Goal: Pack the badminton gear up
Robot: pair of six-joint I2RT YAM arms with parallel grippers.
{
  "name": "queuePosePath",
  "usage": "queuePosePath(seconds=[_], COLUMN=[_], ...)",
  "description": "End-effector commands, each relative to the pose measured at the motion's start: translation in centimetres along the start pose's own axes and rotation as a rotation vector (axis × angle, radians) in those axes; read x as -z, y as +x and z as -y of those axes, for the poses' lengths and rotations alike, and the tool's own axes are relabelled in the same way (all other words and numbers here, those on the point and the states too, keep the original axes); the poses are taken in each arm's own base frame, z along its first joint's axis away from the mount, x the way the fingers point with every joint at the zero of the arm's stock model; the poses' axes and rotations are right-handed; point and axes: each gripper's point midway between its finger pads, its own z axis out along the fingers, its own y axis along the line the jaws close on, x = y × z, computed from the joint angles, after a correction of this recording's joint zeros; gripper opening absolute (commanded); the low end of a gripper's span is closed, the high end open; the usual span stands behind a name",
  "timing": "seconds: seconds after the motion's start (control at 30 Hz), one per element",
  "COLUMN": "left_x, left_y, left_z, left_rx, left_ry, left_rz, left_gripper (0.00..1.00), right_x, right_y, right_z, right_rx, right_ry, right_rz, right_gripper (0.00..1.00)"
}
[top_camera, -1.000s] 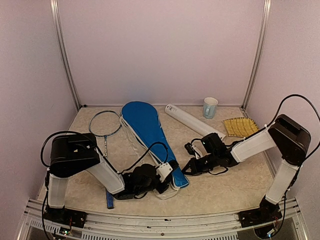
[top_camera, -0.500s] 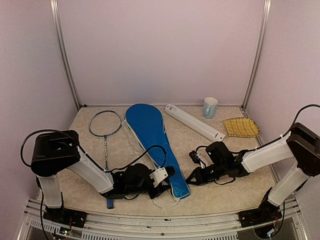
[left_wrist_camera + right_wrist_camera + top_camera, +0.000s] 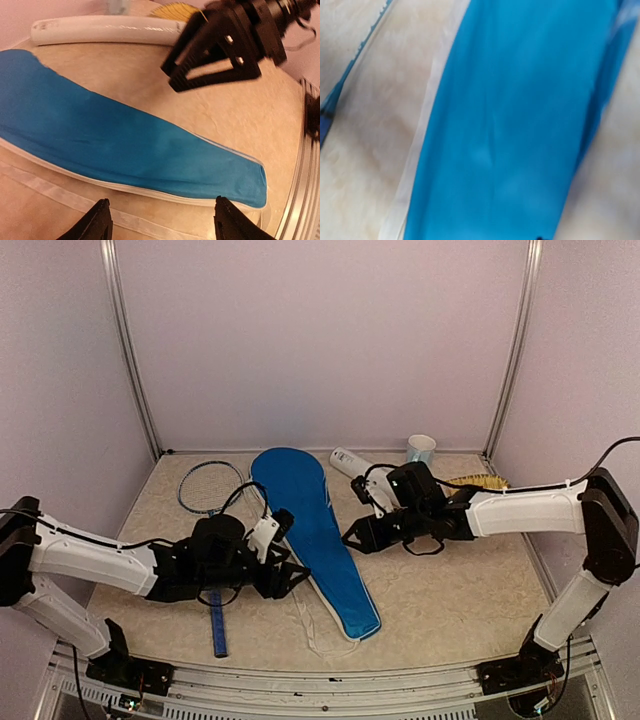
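Found the cover [image 3: 310,530] lying flat mid-table [image 3: 450,590], between the two arms. Noted its long axis running diagonally: broad rounded end toward the far side, narrow end toward the near edge and somewhat to the right. Noted pale edging [image 3: 100,181] along the border and a loose white strap [image 3: 310,625] trailing just beside the narrow end. Cannot tell whether the opening is zipped, nor what lies inside.

Found the left gripper [image 3: 290,575] raised beside the cover's left border, about mid-length, fingers spread wide with nothing between them. Found the right gripper [image 3: 358,538] just beyond the opposite border, jaws parted, likewise empty and clear of the fabric in the left wrist view.

Judged the step in hand as taking hold of the cover to open it.
- Pinch the edging only, not the full thickness.
- Lift one layer while pinning the other, to avoid dragging the whole cover.
- Keep the diagonal lie unchanged.

Found one racket [image 3: 210,490] just left of the cover, roughly parallel to it, head far and blue handle near. Matching ends favour a straight slide in.

Found the tube [image 3: 350,462] at the far side, partly hidden by the right arm. Noted a mug [image 3: 421,448] and a yellow woven tray beyond. Saw no second racket and no shuttlecocks.
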Motion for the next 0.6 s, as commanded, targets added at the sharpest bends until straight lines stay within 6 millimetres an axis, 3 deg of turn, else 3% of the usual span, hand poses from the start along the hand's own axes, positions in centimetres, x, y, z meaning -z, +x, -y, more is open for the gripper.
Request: queuePosePath(seconds=[0.0, 0.07, 0.13, 0.2, 0.3, 0.43, 0.57], left_x=[3.4, 5.2, 6.7, 7.9, 9.3, 10.5, 10.9], left_y=[-1.9, -2.6, -2.6, -2.0, -0.2, 2.0, 3.7], left_z=[-5.4, -8.2, -11.0, -13.6, -16.9, -19.8, -21.1], left_rx=[0.295, 0.384, 0.459, 0.528, 0.634, 0.740, 0.807], left_ry=[-0.091, -0.151, -0.230, -0.327, -0.461, -0.575, -0.634], left_rz=[0.051, 0.102, 0.134, 0.127, 0.087, 0.051, 0.022], left_gripper=[0.70, 0.75, 0.78, 0.80, 0.81, 0.81, 0.83], right_x=[-2.5, -3.7, -5.2, -6.7, -9.1, -11.7, -13.6], right_y=[-0.9, -2.3, -2.5, -2.2, -1.6, -0.7, -0.1], right_z=[-0.6, -1.9, -3.1, -3.9, -4.3, -3.7, -2.8], right_rx=[0.152, 0.207, 0.251, 0.292, 0.353, 0.418, 0.466], right_ry=[0.053, 0.057, 0.059, 0.078, 0.148, 0.256, 0.349], right_rz=[-0.066, -0.064, -0.088, -0.125, -0.177, -0.230, -0.272], right_gripper=[0.47, 0.50, 0.54, 0.62, 0.64, 0.64, 0.59])
